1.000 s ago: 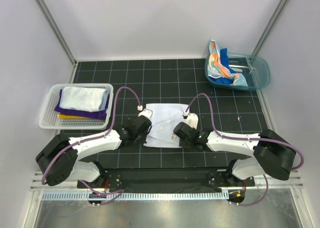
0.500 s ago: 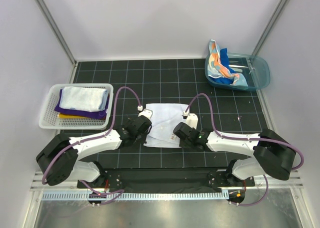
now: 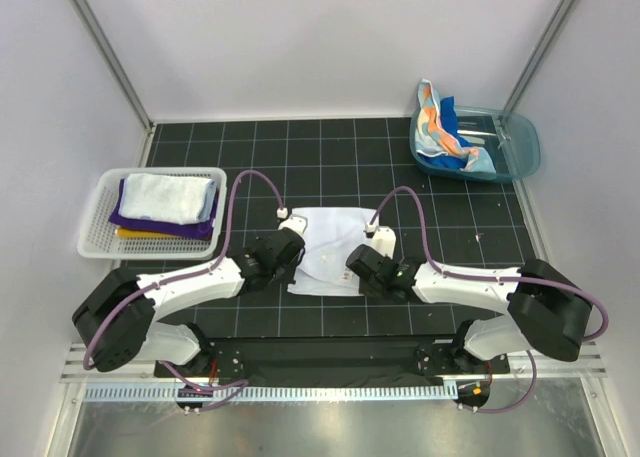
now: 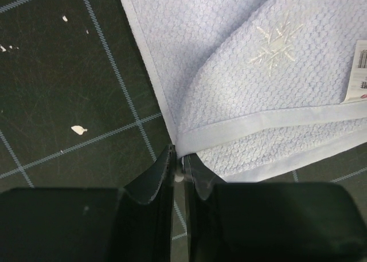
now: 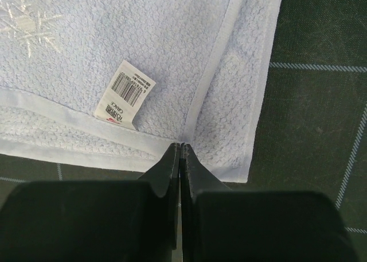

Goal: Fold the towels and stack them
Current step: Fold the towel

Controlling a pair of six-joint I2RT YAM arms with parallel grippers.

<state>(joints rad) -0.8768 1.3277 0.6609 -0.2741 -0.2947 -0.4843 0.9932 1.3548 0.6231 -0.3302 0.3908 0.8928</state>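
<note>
A pale blue-white towel (image 3: 328, 245) lies on the dark gridded table between my two arms. Its near edge is turned up, showing a white label (image 5: 124, 96). My left gripper (image 3: 295, 261) is shut on the towel's near left corner (image 4: 189, 139), with the hem pinched between the tips. My right gripper (image 3: 351, 268) is shut on the near right corner (image 5: 198, 116), where two hems meet. In the left wrist view the towel (image 4: 246, 61) shows a stitched snowflake. Both grippers are low over the table.
A white mesh basket (image 3: 95, 239) at the left holds folded white (image 3: 168, 195), purple (image 3: 127, 218) and yellow (image 3: 130, 233) towels. A teal tub (image 3: 520, 149) at the back right holds a spotted towel (image 3: 432, 119) and a bright blue one (image 3: 457, 145).
My left gripper has edged slightly away from the bases with its corner. The right gripper and the towel have barely moved.
</note>
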